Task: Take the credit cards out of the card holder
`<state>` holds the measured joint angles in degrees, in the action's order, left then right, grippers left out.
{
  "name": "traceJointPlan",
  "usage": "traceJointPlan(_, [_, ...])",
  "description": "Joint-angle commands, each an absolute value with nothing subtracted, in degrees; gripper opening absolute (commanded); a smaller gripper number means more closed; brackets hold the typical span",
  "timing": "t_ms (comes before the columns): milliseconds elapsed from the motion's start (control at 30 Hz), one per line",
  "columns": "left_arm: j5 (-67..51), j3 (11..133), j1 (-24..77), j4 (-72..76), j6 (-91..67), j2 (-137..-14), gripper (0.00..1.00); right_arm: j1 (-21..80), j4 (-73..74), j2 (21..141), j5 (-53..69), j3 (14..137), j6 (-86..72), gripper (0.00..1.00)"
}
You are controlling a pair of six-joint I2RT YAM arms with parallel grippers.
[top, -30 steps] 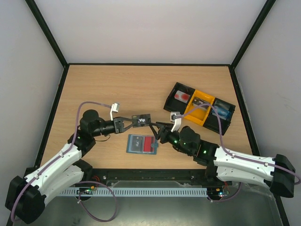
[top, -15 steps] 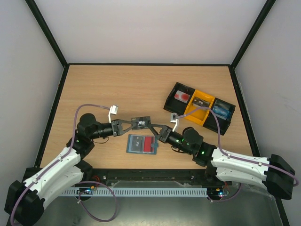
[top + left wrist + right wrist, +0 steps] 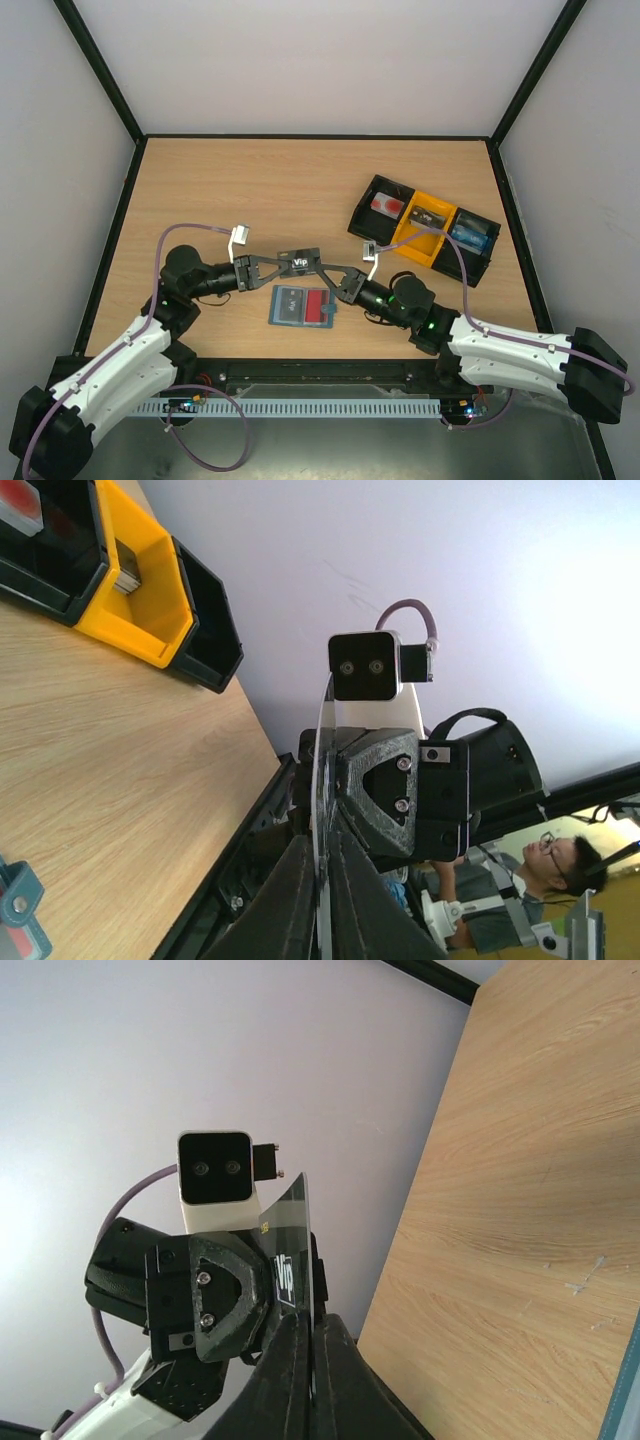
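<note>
A black credit card (image 3: 300, 260) marked "Vip" hangs above the table between both arms. My left gripper (image 3: 279, 263) is shut on its left end and my right gripper (image 3: 323, 269) is shut on its right end. The left wrist view shows the card (image 3: 319, 770) edge-on between the closed left fingers (image 3: 300, 890), with the right gripper (image 3: 385, 800) facing. In the right wrist view the card (image 3: 292, 1250) stands in the closed right fingers (image 3: 335, 1370). The grey-blue card holder (image 3: 289, 306) lies open on the table below, a red card (image 3: 318, 305) in its right half.
A black-and-yellow three-compartment tray (image 3: 437, 245) sits at the right of the table, with small items in each compartment; its yellow bin (image 3: 150, 595) shows in the left wrist view. Black frame rails border the table. A person sits beyond the table edge in the left wrist view.
My right gripper has moved left up to the card and shut on its right end. The left gripper keeps its grip and has shifted slightly.
</note>
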<state>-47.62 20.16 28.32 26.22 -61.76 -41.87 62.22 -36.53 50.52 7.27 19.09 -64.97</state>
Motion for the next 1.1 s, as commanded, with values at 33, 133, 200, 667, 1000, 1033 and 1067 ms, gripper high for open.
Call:
traceJointPlan(33, [-47.7, 19.6, 28.1, 27.4, -61.7, -40.7, 0.14, 62.0, -38.8, 49.7, 7.4, 18.0, -64.5, 0.02])
traceJointPlan(133, [-47.1, 19.8, 28.1, 26.3, -61.2, -40.8, 0.34, 62.0, -38.8, 49.4, 6.9, 17.7, -64.5, 0.02])
traceJointPlan(200, [-46.3, 20.3, 28.1, 24.6, -60.2, -40.7, 0.61, 62.0, -38.1, 48.8, 5.8, 17.7, -64.2, 0.02])
traceJointPlan(667, [-33.1, 31.9, 28.1, -5.2, -41.7, -40.5, 1.00, 57.7, -19.0, 44.5, -4.6, 23.7, -53.1, 0.02])
traceJointPlan(1000, [-26.9, 35.4, 28.1, -15.4, -33.2, -40.8, 1.00, 40.2, -2.2, 42.9, -6.5, 29.7, -47.3, 0.02])
traceJointPlan(1033, [-27.0, 35.0, 28.1, -15.0, -33.3, -40.8, 1.00, 38.6, -0.3, 42.8, -7.4, 30.5, -46.5, 0.02])
traceJointPlan(1067, [-27.0, 34.6, 28.1, -14.5, -33.6, -40.9, 1.00, 37.1, 1.7, 42.8, -8.5, 31.3, -45.9, 0.02])
